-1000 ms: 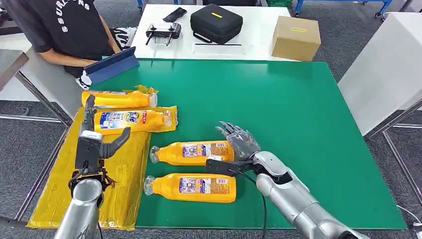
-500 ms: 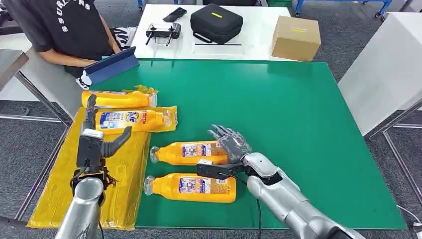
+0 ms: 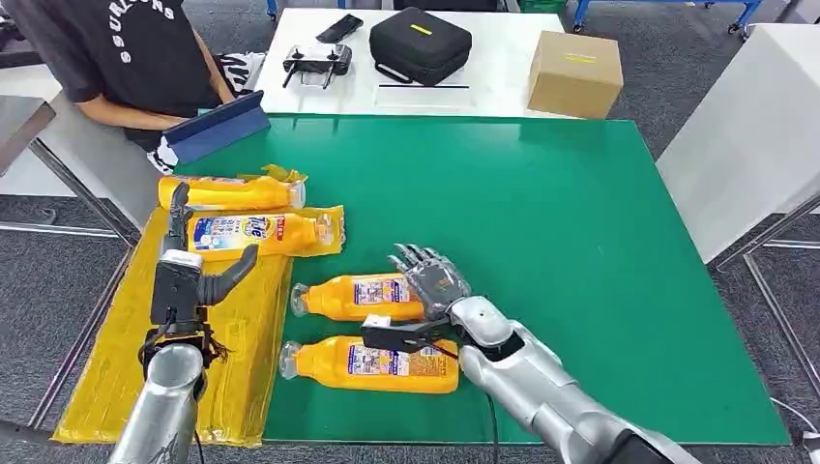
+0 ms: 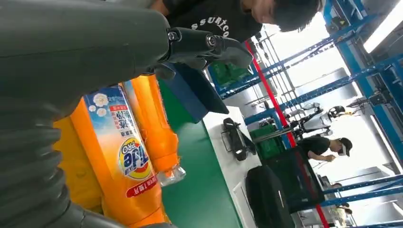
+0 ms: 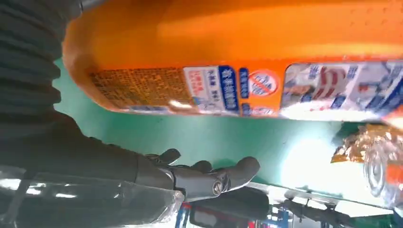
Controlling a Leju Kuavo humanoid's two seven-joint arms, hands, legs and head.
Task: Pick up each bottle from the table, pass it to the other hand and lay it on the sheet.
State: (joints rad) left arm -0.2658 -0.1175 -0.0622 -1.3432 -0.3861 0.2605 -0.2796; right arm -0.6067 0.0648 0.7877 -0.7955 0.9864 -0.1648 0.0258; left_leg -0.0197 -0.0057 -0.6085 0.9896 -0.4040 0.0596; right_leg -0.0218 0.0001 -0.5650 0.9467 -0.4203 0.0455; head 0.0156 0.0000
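Observation:
Two orange bottles lie on the green table (image 3: 580, 213): the farther bottle (image 3: 353, 296) and the nearer bottle (image 3: 372, 363), caps to the left. My right hand (image 3: 430, 290) hovers over the base end of the farther bottle, fingers spread, thumb (image 3: 392, 334) reaching between the two bottles. In the right wrist view that bottle (image 5: 237, 61) sits close and the thumb (image 5: 209, 178) stays apart from it. Two more orange bottles (image 3: 232, 191) (image 3: 256, 234) lie on the yellow sheet (image 3: 116, 377). My left hand (image 3: 184, 275) stands raised over the sheet, open and holding nothing.
A person sits at the far left corner behind a blue tablet (image 3: 218, 126). The white table behind holds a controller (image 3: 317, 63), a black case (image 3: 421, 43) and a cardboard box (image 3: 575, 72). Another white table (image 3: 754, 126) stands at the right.
My right hand has moved left along the farther bottle, now covering more of its base end. The left arm and all the bottles have stayed still.

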